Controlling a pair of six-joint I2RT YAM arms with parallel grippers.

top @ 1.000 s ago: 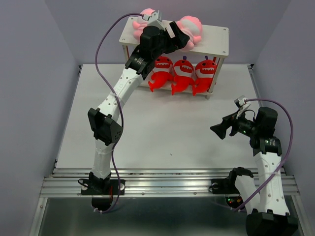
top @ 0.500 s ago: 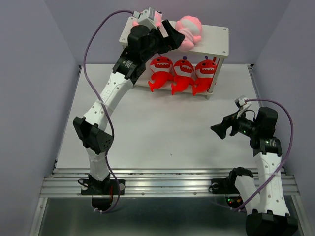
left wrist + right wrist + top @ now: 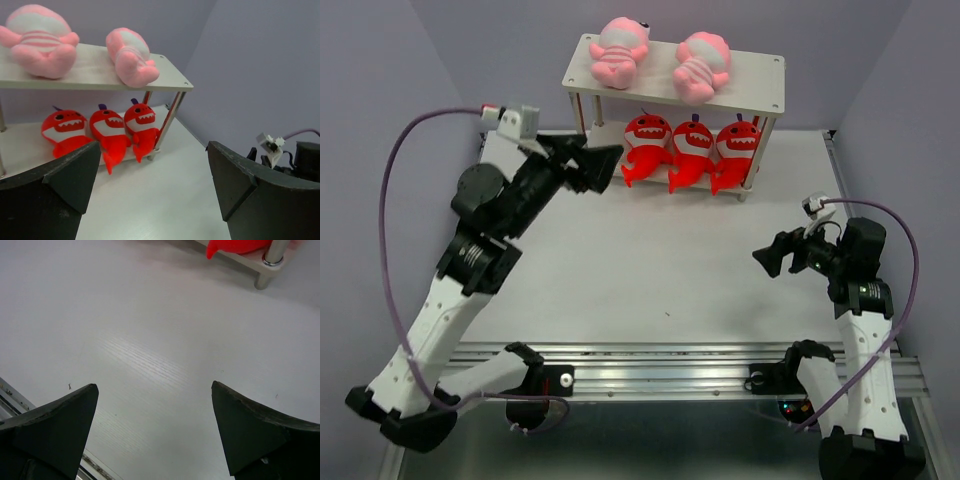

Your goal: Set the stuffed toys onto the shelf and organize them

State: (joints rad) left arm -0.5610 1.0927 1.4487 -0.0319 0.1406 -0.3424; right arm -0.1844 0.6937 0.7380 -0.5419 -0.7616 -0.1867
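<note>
The shelf [image 3: 760, 80] stands at the back of the table. Two pale pink striped toys lie on its top board, one at the left [image 3: 620, 52], one to its right [image 3: 700, 66]. Three red shark toys [image 3: 692, 150] sit in a row on the lower board. The left wrist view shows the same pink toys [image 3: 40, 47] and red toys [image 3: 107, 132] on the shelf [image 3: 170, 80]. My left gripper [image 3: 603, 165] is open and empty, left of the shelf's lower tier. My right gripper [image 3: 767, 260] is open and empty over the table at the right.
Purple walls close in the table on three sides. A metal rail [image 3: 670, 365] runs along the near edge. A shelf leg [image 3: 270, 260] and a red toy's tail [image 3: 235, 246] show at the top of the right wrist view.
My left arm has pulled back from the shelf's top board, up and to the left, leaving the left pink toy lying there. The right arm has stayed still.
</note>
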